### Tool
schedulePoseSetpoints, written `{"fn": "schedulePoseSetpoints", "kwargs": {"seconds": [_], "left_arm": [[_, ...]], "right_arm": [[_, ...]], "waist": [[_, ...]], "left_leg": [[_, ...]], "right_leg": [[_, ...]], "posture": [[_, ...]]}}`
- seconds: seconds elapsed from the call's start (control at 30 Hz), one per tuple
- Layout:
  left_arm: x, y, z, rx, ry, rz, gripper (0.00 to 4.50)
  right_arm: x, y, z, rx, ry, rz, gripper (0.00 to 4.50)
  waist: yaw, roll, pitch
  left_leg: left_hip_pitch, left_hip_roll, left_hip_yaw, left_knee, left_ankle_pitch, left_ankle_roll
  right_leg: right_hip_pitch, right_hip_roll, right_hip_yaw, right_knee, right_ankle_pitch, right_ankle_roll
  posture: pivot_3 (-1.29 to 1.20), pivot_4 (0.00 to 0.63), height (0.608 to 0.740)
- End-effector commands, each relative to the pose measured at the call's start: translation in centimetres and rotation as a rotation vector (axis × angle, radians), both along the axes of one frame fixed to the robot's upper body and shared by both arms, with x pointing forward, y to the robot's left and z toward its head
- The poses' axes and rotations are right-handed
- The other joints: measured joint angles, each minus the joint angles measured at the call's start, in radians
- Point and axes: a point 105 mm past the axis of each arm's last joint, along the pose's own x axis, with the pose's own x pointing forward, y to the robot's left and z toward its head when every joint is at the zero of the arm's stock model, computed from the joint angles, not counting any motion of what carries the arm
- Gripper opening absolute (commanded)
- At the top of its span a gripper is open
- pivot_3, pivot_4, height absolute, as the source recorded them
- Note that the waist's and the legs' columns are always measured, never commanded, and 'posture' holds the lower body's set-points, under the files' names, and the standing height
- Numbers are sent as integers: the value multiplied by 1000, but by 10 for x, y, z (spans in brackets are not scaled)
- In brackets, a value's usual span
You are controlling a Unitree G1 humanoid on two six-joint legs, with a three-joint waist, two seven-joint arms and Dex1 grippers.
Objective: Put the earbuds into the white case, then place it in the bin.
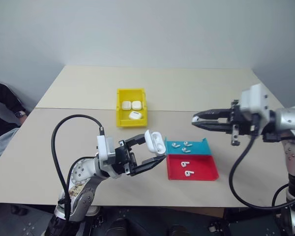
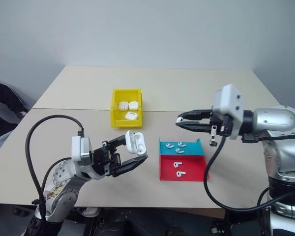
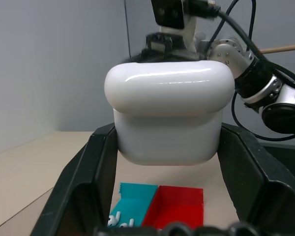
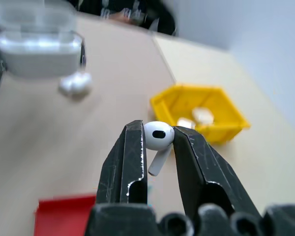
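Right fingers (image 4: 137,157): clamped on one earbud (image 4: 158,136), its round head pinched between the two tips, its stem hanging down between them.
Right gripper (image 1: 195,119): held level above the worktop, pointing toward the robot's left, over the space between the yellow bin and the blue tray.
Left fingers (image 3: 83,182): closed on the white case (image 1: 155,142), one finger on each side of its body.
Left gripper (image 1: 155,151): raised above the worktop near its front edge, just left of the trays.
White case: lid flipped open, held off the table, tilted.
Loose earbuds (image 1: 182,146): several lie in the blue tray; two more earbuds (image 1: 187,168) lie in the red tray.
Blue tray (image 1: 206,147): shallow, touching the red tray (image 1: 209,174) on its far side; both sit right of centre, toward the front edge.
Yellow bin (image 1: 120,110): near the middle of the worktop, holding three closed white cases (image 1: 131,108).
Writing: none can be read on the cases, the trays or the bin.
Worktop (image 1: 187,88): pale beige, matt, with a seam running across it from left to right under the bin.
Room: plain light grey walls meeting in a corner behind the table.
Person (image 1: 5,105): a dark sleeve and a wrist at the left edge of the table.
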Motion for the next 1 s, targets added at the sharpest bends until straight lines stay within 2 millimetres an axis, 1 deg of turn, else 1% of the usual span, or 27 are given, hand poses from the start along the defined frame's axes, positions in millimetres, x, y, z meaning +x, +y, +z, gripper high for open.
{"fn": "schedulePoseSetpoints", "kwargs": {"seconds": [0.03,0.1,0.3,0.5,0.67,0.83,1.0], "left_arm": [[-4,-3,13,-21,-55,-59,2758],[-3,-4,15,-27,-61,-79,2758],[-3,-5,18,-11,-79,-125,2758],[-1,-6,18,-13,-83,-128,2758],[-2,-3,16,-1,-79,-130,2758],[-1,-5,17,-6,-83,-125,2758],[-2,-6,15,-1,-80,-129,2758]], "right_arm": [[-29,12,26,146,-114,146,623],[-36,20,24,171,-131,205,623],[-42,40,13,229,-115,327,623],[-35,56,4,253,-111,365,623],[-33,61,-2,252,-106,387,623],[-34,66,-7,236,-98,405,623],[-34,70,-15,190,-96,416,623]], "waist": [[-2,0,0],[-4,0,0],[-7,0,0],[-10,0,0],[-10,0,0],[-10,0,0],[-10,0,0]], "left_leg": [[0,0,0,0,0,0],[0,0,0,0,0,0],[0,0,0,0,0,0],[0,0,0,-1,0,0],[0,0,0,-1,0,0],[0,0,0,-1,0,0],[0,0,0,-1,0,0]], "right_leg": [[0,0,0,0,0,0],[0,0,0,0,0,0],[0,0,0,0,0,0],[0,0,0,0,0,0],[-1,0,0,0,0,0],[-1,0,0,0,0,0],[-1,0,0,0,0,0]], "posture": [[0,150,740],[0,150,740],[0,150,740],[0,150,740],[0,150,740],[0,150,740],[0,150,740]]}}
